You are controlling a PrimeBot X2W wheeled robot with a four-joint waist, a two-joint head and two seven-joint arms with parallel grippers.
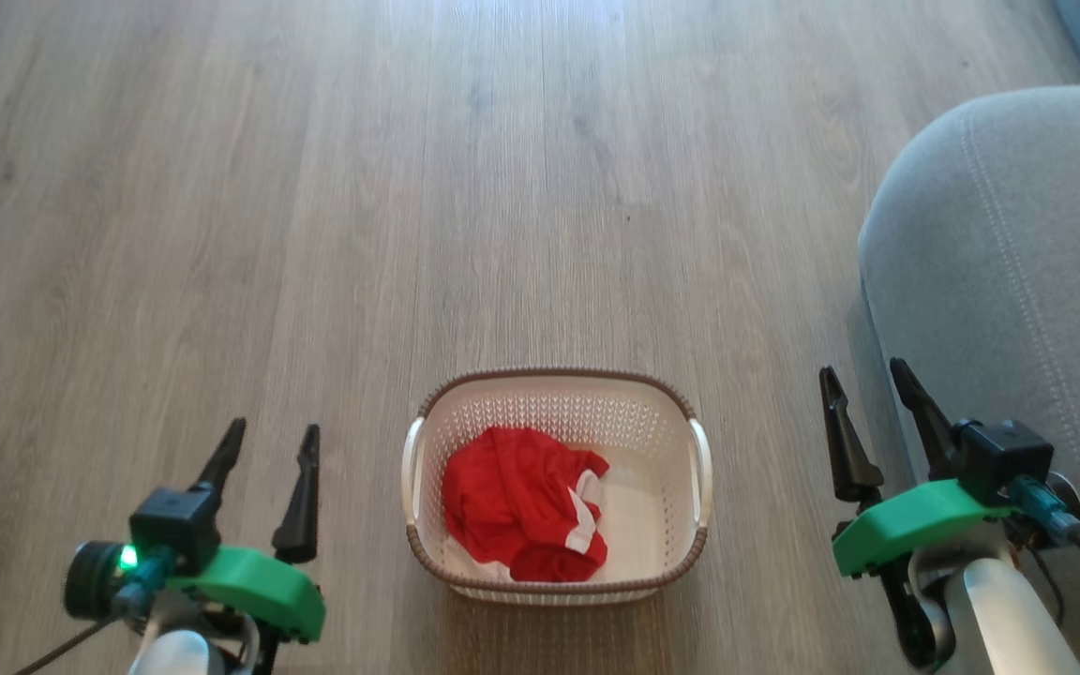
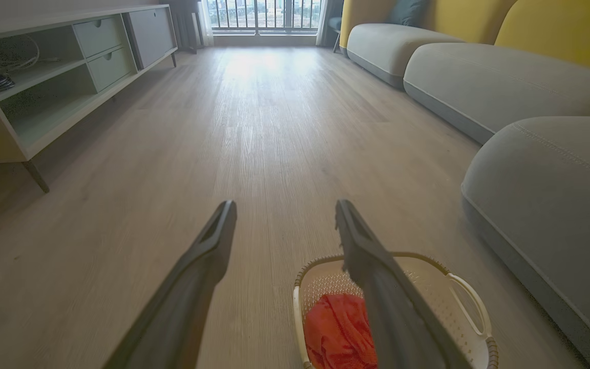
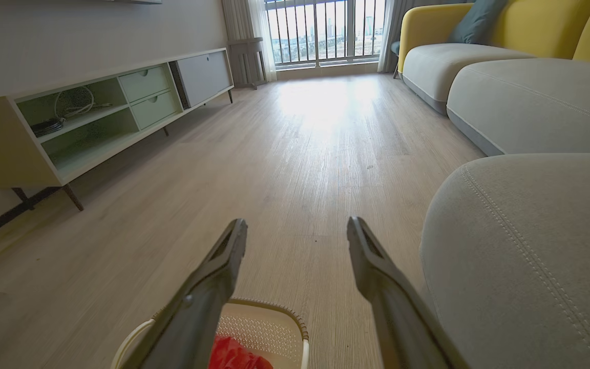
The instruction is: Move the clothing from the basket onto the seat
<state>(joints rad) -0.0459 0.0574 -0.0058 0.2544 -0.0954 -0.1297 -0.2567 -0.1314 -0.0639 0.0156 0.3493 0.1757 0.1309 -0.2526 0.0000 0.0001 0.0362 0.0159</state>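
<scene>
Pick-up step, I judge: left tool [image 1: 274, 431] and right tool [image 1: 862, 370] both spread, empty, flanking the basket [image 1: 554, 373] on the floor. The clothing [image 1: 512, 506] lies inside; next, dip in, pinch it, carry to the seat [image 1: 999, 234].

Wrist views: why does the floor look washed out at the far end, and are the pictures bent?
Right wrist view: daylight from the window glares white on the floor; the cabinet stretches toward the edge, wide-angle distortion. Left wrist view: same glare, and the near fingers look soft. Head view: even light, basket sharp.
</scene>
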